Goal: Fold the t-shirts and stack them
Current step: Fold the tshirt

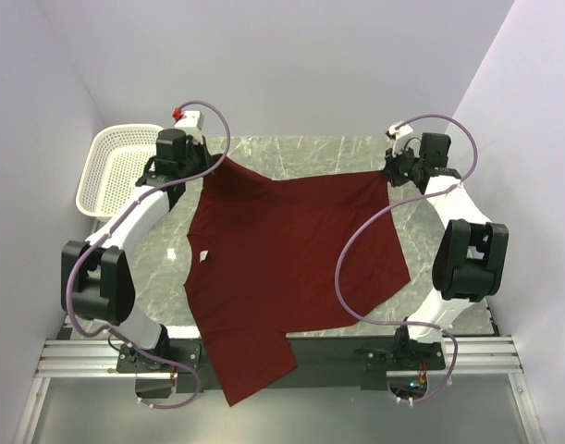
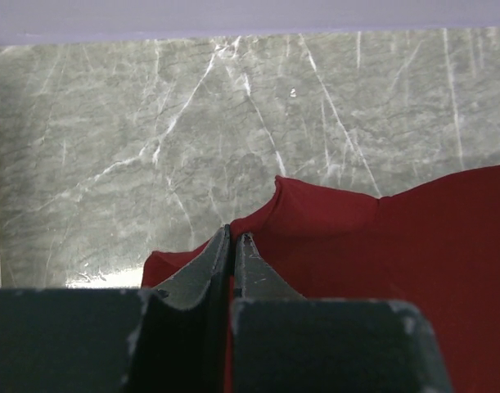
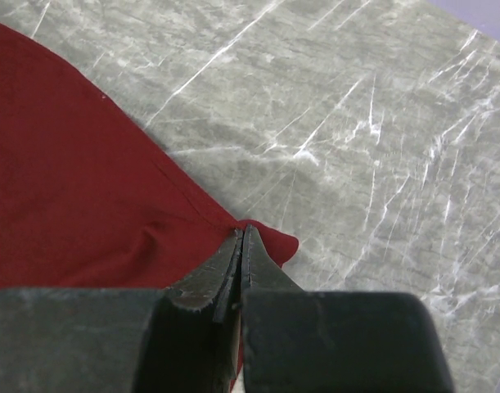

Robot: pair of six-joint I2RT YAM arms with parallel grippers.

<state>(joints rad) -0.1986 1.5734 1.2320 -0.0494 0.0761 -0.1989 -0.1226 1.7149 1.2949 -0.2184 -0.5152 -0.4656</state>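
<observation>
**Top view, read left to right.** The white basket (image 1: 116,171) sits at 10 o'clock, beside the left edge of the bench (image 1: 300,153).

The left end effector (image 2: 235,237) is closed, pinching the far-left corner of the maroon t-shirt (image 1: 291,250) at 11 o'clock. The t-shirt lies spread over the middle of the bench, with its neck label (image 1: 204,256) toward 9 o'clock. One portion drapes over the near edge at 6 o'clock.

The right end effector (image 3: 241,232) is closed, pinching the far-right corner at 1 o'clock.

**Step in hand, as judged:** a first fold led by the far edge. To do it well:
- Raise both corners to equal height.
- Hold the edge between them taut.
- Carry it toward 6 o'clock with both arms in step.

Uneven travel would skew the crease, and the draped portion may drag the cloth off the bench.
</observation>
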